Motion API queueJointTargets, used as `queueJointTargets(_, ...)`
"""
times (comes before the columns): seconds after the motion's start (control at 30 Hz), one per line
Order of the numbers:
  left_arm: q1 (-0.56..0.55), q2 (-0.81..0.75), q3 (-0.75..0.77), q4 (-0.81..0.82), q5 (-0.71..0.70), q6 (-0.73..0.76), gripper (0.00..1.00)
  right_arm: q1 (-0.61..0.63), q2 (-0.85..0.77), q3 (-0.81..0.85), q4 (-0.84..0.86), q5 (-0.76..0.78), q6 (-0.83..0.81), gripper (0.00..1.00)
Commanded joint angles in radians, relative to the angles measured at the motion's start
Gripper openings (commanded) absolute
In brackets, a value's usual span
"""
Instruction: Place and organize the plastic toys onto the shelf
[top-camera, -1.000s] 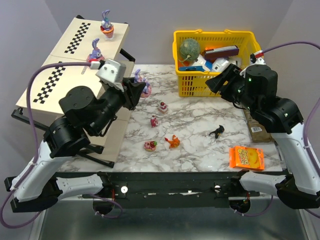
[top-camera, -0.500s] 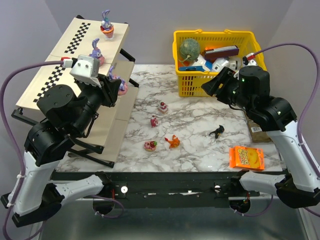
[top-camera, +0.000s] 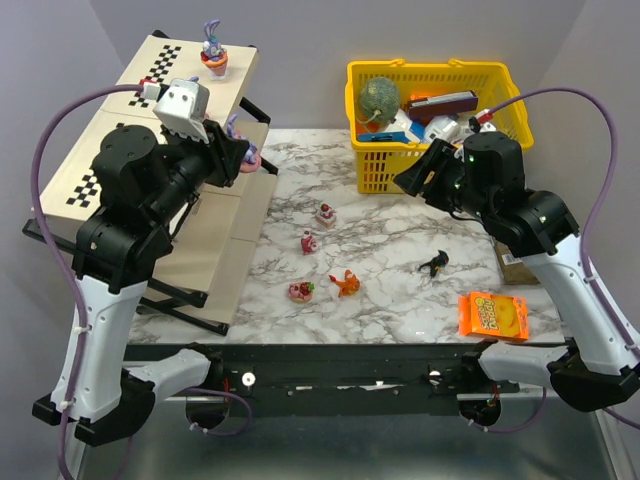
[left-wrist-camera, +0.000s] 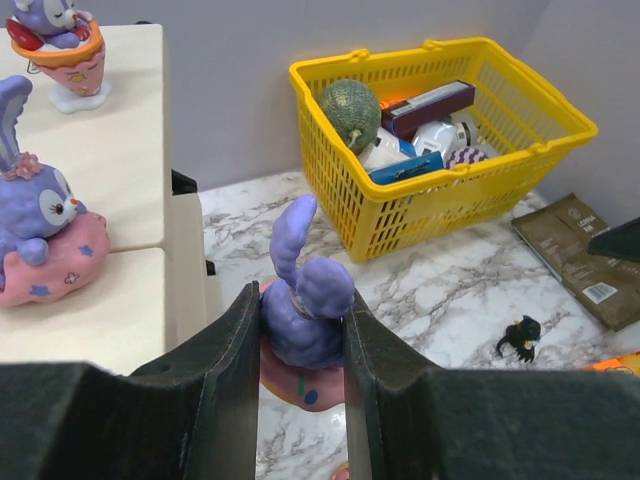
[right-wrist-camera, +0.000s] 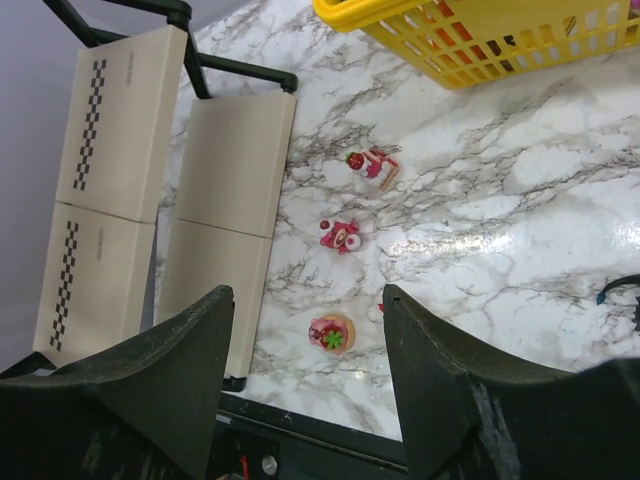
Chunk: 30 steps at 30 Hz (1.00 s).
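Observation:
My left gripper (top-camera: 238, 152) is shut on a purple-eared rabbit on a pink doughnut (left-wrist-camera: 318, 292), held above the right edge of the slanted beige shelf (top-camera: 105, 170). On the shelf stand a rabbit in a cup (top-camera: 212, 50) on the top tier and a rabbit on a doughnut (left-wrist-camera: 40, 240) on the same tier; the wrist camera hides the second one in the top view. Loose toys lie on the marble: a red one (top-camera: 326, 213), a pink one (top-camera: 309, 241), an orange one (top-camera: 345, 283), a doughnut piece (top-camera: 301, 291) and a black one (top-camera: 433, 264). My right gripper (top-camera: 418, 176) is open and empty above the table.
A yellow basket (top-camera: 372, 178) with a green ball and boxes stands at the back right. An orange snack packet (top-camera: 493, 315) and a brown packet (top-camera: 515, 262) lie at the right. The shelf's black frame (top-camera: 190, 300) juts onto the table's left side.
My left arm has carried the rabbit to the left and towards the back, by the shelf's edge. My right arm has shifted slightly left, still open.

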Motion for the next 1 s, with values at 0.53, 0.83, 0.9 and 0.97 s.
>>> queueJointTargets(0.53,0.588,-0.098,-0.184,0.269,0.766,-0.214,0.00,0.000,0.055,0.040,0.010,-0.021,-0.076,0.69)
queueJointTargets(0.83,0.657,-0.146,-0.262,0.363,0.858,-0.323,0.00,-0.003,0.087,0.064,-0.006,-0.025,-0.100,0.69)
queueJointTargets(0.9,0.688,-0.166,-0.296,0.364,0.867,-0.334,0.00,-0.005,0.091,0.063,-0.006,-0.030,-0.106,0.69)
queueJointTargets(0.97,0.710,-0.178,-0.339,0.390,0.884,-0.366,0.00,-0.009,0.095,0.052,-0.001,-0.033,-0.118,0.69)
